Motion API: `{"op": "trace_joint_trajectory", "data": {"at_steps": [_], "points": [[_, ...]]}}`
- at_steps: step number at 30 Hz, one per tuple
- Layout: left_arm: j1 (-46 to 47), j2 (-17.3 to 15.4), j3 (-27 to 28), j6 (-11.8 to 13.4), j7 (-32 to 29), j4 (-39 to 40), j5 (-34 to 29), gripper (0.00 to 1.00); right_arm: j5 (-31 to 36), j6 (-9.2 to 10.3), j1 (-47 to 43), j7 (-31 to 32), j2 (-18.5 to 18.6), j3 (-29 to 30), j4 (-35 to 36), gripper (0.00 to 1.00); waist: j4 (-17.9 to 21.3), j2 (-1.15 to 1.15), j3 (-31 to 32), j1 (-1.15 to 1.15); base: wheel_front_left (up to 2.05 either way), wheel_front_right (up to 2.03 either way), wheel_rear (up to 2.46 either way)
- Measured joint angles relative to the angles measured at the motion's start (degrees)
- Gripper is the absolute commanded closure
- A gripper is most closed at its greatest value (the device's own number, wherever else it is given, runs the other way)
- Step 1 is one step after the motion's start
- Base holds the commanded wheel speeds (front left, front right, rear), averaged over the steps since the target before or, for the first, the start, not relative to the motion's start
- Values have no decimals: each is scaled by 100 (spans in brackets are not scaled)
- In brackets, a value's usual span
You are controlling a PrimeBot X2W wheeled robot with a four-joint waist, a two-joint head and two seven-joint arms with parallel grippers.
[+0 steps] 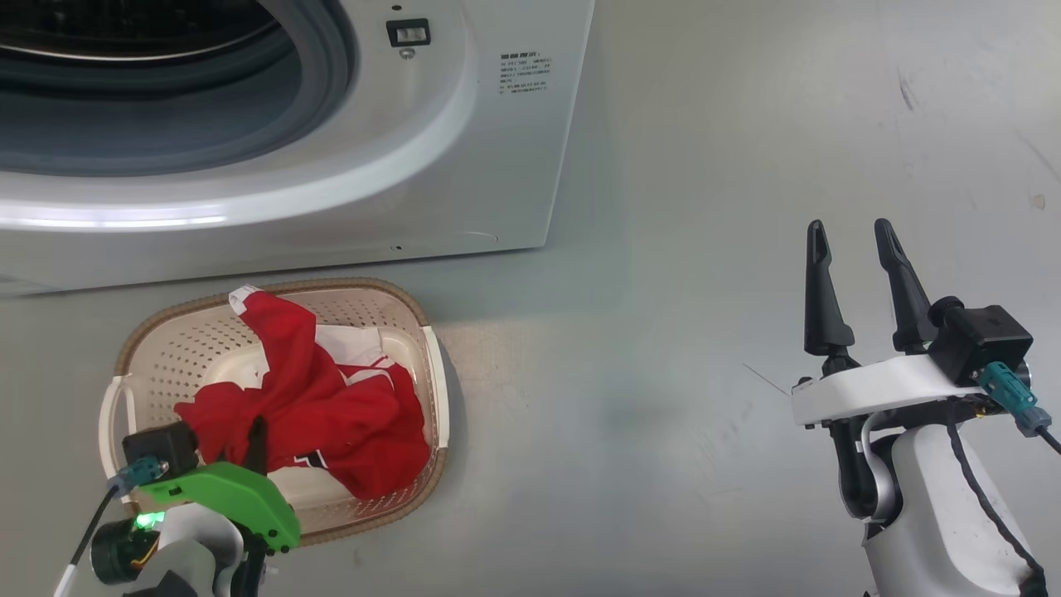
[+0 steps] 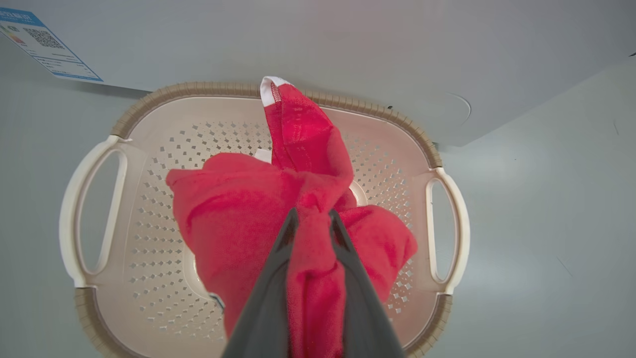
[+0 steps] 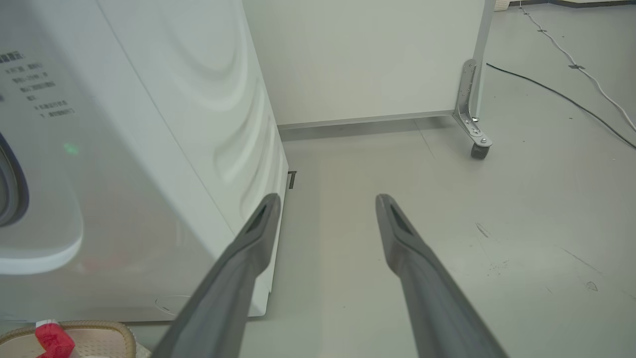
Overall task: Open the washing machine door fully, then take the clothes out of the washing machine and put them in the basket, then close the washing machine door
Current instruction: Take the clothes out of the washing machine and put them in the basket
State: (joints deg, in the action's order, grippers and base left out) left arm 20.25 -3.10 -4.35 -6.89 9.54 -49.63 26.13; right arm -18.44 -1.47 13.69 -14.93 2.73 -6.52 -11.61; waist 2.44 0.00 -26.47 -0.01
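The white washing machine [image 1: 464, 166] stands at the upper left, its mouth uncovered with the grey gasket [image 1: 323, 75] showing. The washing machine door is out of view. Below it on the floor sits the cream basket [image 1: 365, 290] with red and white clothes [image 1: 331, 398] heaped inside. My left gripper [image 1: 244, 435] reaches down into the basket. In the left wrist view the left gripper [image 2: 311, 215] is shut on a fold of the red clothes [image 2: 238, 209] above the basket [image 2: 149, 149]. My right gripper [image 1: 850, 228] hangs open and empty over bare floor at the right, seen also as the right gripper [image 3: 325, 199].
A blue label [image 2: 44, 44] and a round filter cover [image 2: 457, 107] sit low on the machine's front. Beside the machine's side panel [image 3: 149, 149] runs grey floor, then a white partition on a castor [image 3: 479, 149]. Cables [image 3: 571, 99] lie beyond.
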Motion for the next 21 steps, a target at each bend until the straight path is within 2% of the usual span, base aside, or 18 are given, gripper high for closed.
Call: {"op": "trace_joint_trajectory", "data": {"at_steps": [17,18,19,20,21], "points": [[878,-188,-77,4,-230,-522,-89,100,140,1,284,-1,0,57,405,0,234,0,-1162,0,0,0,0],[928,-190,-89,4,-189,-526,-102,67,140,1,303,0,0,57,414,0,249,0,-1225,1,0,0,0],[973,-193,-105,4,-130,-530,-105,6,143,1,337,0,0,64,419,0,264,0,-1287,1,0,0,0],[1022,-196,-119,4,-101,-548,-112,0,147,1,361,0,-1,81,428,0,278,0,-1344,1,0,0,0],[1057,-194,-133,4,-77,-567,-135,0,147,1,372,-1,-2,103,431,0,291,0,-1394,1,0,0,0]]}}
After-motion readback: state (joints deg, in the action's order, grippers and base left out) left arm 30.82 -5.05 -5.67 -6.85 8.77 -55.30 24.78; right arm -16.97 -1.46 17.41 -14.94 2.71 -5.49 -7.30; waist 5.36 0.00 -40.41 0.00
